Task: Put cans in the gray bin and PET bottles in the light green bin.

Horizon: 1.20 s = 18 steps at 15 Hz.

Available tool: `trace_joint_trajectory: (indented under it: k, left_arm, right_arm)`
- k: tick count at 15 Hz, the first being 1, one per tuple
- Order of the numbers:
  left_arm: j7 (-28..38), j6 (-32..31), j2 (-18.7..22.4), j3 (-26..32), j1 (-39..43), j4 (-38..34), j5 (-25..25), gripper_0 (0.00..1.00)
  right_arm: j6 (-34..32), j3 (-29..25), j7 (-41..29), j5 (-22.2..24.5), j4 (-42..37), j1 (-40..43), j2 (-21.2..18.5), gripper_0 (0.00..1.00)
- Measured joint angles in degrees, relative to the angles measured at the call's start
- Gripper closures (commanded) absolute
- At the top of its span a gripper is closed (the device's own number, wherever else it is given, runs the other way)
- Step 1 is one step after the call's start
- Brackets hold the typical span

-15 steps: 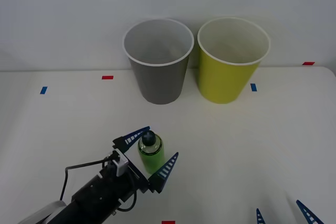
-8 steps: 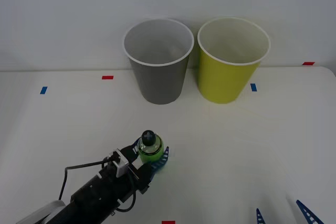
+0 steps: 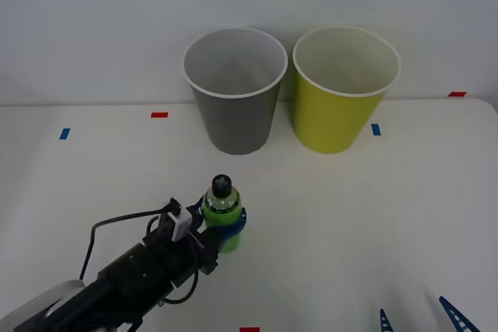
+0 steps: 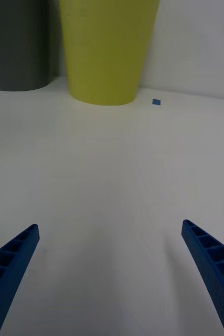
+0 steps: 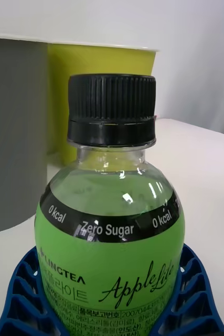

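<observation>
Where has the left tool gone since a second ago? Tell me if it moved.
Yes. The left tool closed around the PET bottle and lifted it a little toward the gray bin.

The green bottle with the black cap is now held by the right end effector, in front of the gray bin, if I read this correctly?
Not quite: the left end effector holds the green bottle, its blue fingers wrapped around the body, as the front and left wrist views show. The bottle is indeed in front of the gray bin. The right end effector waits open near the table's front edge.
</observation>
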Motion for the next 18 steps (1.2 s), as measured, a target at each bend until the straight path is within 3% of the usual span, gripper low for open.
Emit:
trace_joint_trajectory:
  k: [7,11,15,18]
  left_arm:
    - [2.27,20.43,2.13,6.66,0.08,-15.11,2.93,1.00]
    - [3.83,36.27,1.96,11.13,0.09,-25.42,4.11,1.00]
    - [4.67,53.24,-2.28,20.28,-2.05,-32.47,7.79,1.00]
    - [4.55,61.37,-4.96,23.69,-9.07,-33.67,10.40,1.00]
  right_arm:
    - [0.00,0.00,0.00,0.00,0.00,0.00,0.00,0.05]
    - [0.00,0.00,0.00,0.00,0.00,0.00,0.00,0.05]
    - [0.00,0.00,0.00,0.00,0.00,0.00,0.00,0.05]
    - [0.00,0.00,0.00,-0.01,0.00,0.00,0.00,0.05]
